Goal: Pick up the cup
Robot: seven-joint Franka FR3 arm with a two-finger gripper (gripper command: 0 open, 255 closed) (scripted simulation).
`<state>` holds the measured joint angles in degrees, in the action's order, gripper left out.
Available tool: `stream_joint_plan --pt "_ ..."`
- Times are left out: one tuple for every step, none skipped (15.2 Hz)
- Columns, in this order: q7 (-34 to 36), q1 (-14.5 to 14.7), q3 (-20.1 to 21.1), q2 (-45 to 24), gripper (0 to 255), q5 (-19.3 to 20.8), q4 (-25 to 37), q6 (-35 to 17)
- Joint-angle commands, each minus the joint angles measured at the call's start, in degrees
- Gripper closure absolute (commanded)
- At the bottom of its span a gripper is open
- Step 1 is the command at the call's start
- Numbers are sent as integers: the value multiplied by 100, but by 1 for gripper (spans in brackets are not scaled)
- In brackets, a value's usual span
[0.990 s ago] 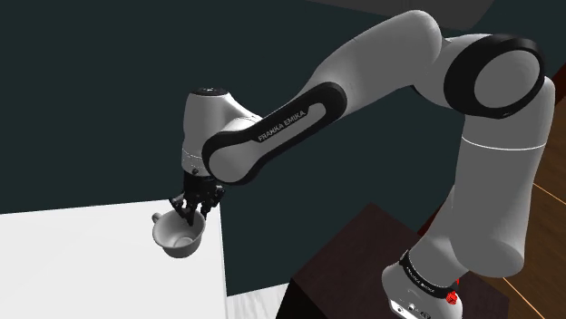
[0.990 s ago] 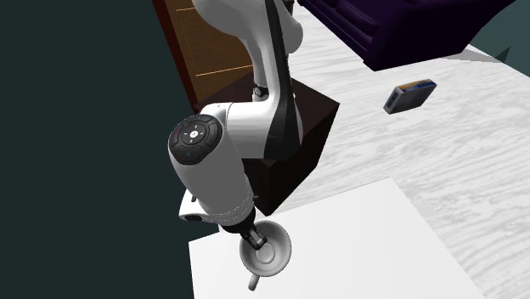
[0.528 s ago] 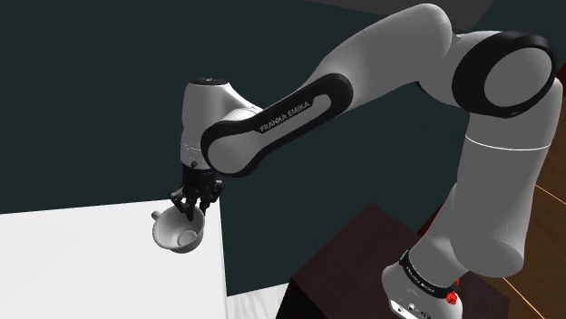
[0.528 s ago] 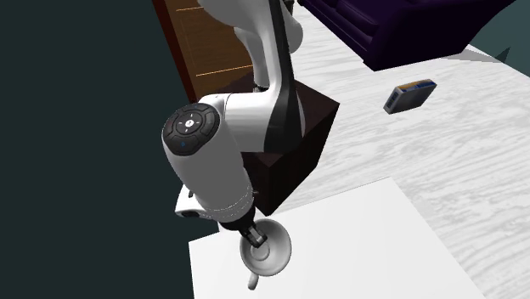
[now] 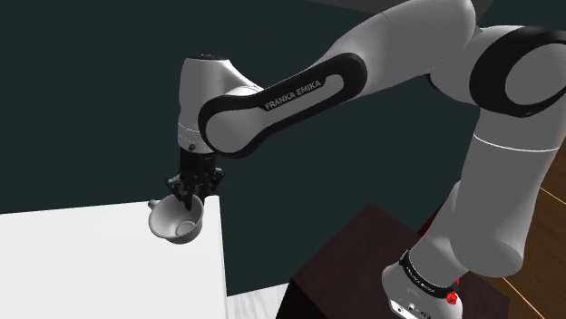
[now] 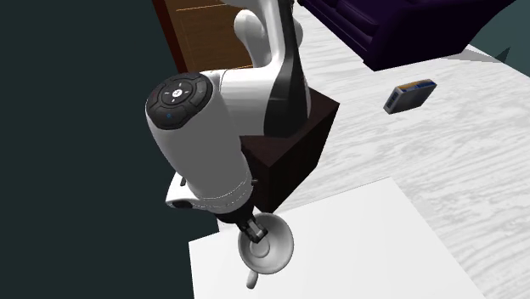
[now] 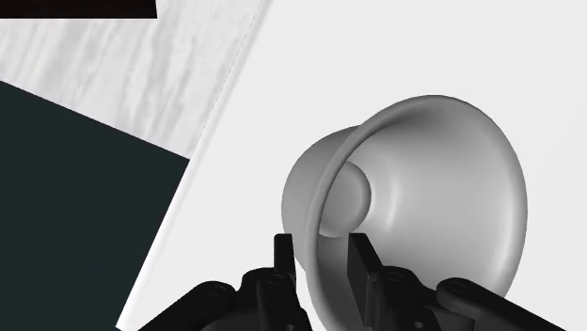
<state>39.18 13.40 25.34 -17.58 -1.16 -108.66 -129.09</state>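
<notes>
You have the gripper (image 5: 193,187) closed on the cup (image 5: 177,220). In the wrist view, the two black fingers (image 7: 285,260) clasp the cup's (image 7: 423,197) wall at the rim, one finger on each side of it. The cup is a plain pale grey and flares wide toward its mouth. It hangs tilted under the hand, with its mouth turned partly sideways rather than straight up.

In the shoulder view you see it over the far right corner of the white table (image 5: 91,267), just inside the table's right edge. Its small handle (image 5: 154,205) points to that view's left. You cannot tell from these views whether its base is clear of the tabletop.

In the second exterior view the gripper (image 6: 253,229) comes down from the thick white wrist, and the cup (image 6: 270,249) sits right below it near the table's (image 6: 365,246) left edge. The dark brown stand (image 6: 297,149) is just beyond that table, on a pale wood-grain floor (image 6: 442,161). Well apart, to that view's right, a small grey box (image 6: 409,95) lies on the floor. Farther back there is a dark purple sofa (image 6: 399,25).
</notes>
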Motion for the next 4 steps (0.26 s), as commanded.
stream_joint_plan --pt "-12 -17 14 83 255 -36 59 135" --pt "-14 -24 20 119 255 -51 93 202" --pt "-15 -24 21 125 255 -54 97 212" --pt "-15 -24 21 124 255 -54 98 212"
